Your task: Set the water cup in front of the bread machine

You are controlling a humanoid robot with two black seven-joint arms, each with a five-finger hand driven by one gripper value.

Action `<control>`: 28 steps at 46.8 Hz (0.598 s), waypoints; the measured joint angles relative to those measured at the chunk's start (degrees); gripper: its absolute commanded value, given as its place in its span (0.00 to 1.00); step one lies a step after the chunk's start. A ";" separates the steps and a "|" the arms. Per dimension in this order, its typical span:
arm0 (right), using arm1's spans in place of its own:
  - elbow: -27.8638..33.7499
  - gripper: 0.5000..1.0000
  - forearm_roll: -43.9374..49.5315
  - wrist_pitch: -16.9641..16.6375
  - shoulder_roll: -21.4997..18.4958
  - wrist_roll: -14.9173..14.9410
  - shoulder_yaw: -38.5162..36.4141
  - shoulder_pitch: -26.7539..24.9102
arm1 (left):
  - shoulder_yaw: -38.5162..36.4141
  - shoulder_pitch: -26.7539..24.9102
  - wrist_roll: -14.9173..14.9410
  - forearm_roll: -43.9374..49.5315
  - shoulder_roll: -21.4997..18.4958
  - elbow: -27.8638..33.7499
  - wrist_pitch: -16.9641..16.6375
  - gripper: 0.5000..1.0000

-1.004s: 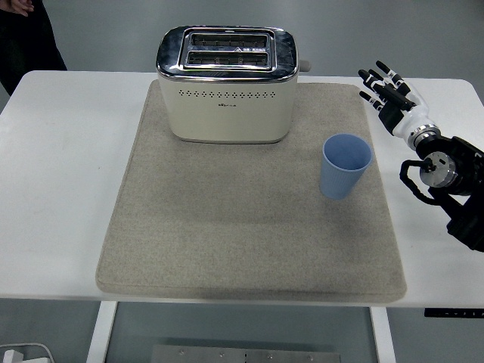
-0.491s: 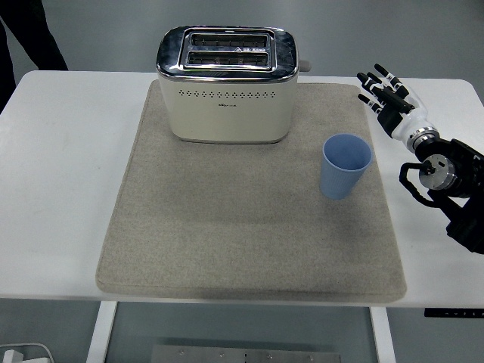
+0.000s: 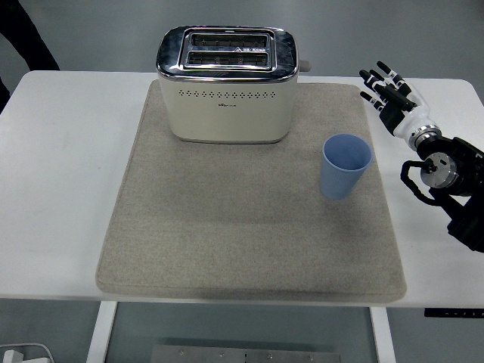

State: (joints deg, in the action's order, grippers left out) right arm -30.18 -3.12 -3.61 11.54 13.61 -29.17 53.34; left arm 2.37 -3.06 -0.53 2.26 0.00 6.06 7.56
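Note:
A light blue plastic cup (image 3: 345, 165) stands upright on the right part of the beige mat (image 3: 242, 227), in front of and to the right of the toaster. The cream and chrome two-slot toaster (image 3: 227, 83) sits at the mat's back centre. My right hand (image 3: 387, 92) hovers off the mat's right edge, behind and to the right of the cup, its fingers spread and holding nothing. A clear gap separates it from the cup. My left arm does not show.
The white table (image 3: 60, 181) extends bare on both sides of the mat. A person's dark clothing (image 3: 26, 38) shows at the top left corner, behind the table. The toaster's lever (image 3: 304, 65) sticks out on its right side.
My right hand has shifted only slightly at the right edge, staying spread. The person at the top left has moved further out of view. The cup has not moved.

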 measured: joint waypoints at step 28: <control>-12.40 0.84 10.46 -1.05 9.23 6.57 0.64 -4.53 | 0.00 0.01 0.00 0.00 0.00 0.00 0.00 1.00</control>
State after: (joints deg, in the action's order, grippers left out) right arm -42.58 7.34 -4.66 20.77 20.18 -28.53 48.81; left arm 2.37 -3.06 -0.53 2.26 0.00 6.06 7.56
